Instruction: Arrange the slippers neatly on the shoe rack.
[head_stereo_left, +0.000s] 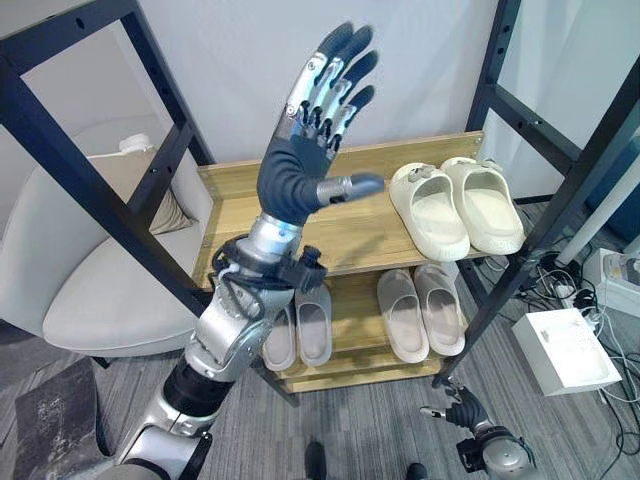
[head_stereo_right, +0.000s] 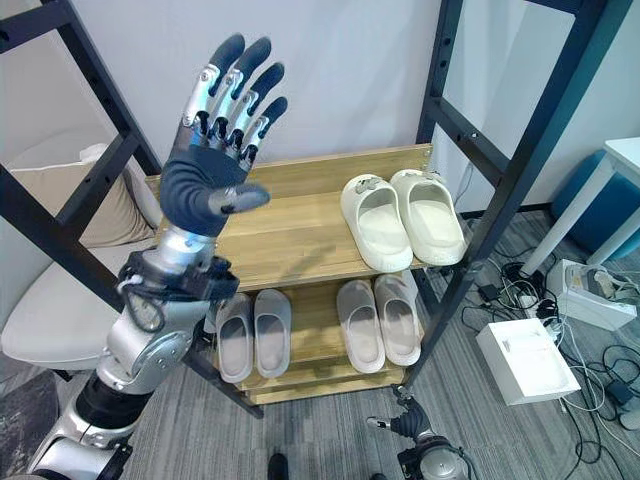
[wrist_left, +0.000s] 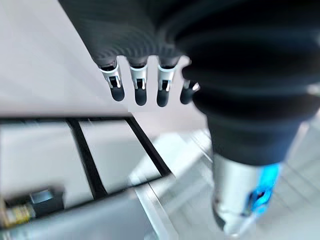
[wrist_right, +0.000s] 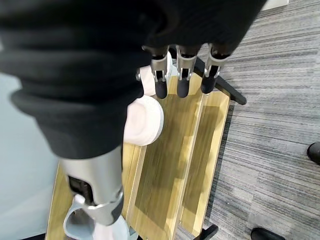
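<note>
A wooden shoe rack (head_stereo_left: 340, 235) with three shelves is seen. Cream slippers (head_stereo_left: 455, 205) are placed on the upper shelf; two grey pairs (head_stereo_right: 253, 333) (head_stereo_right: 378, 320) below.

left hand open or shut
Open: the left hand is raised above the shoe rack, fingers straight and spread, holding nothing.

Ahead of me stands a plain white wall (head_stereo_left: 230, 70). Grey carpet with a fine streaked pattern (head_stereo_left: 330, 425) covers the floor. To my left sits a cream armchair (head_stereo_left: 90, 280) holding a beige cushion (head_stereo_left: 165, 205). To my right, a white box (head_stereo_left: 565, 350) lies near tangled cables (head_stereo_left: 610, 370).
</note>
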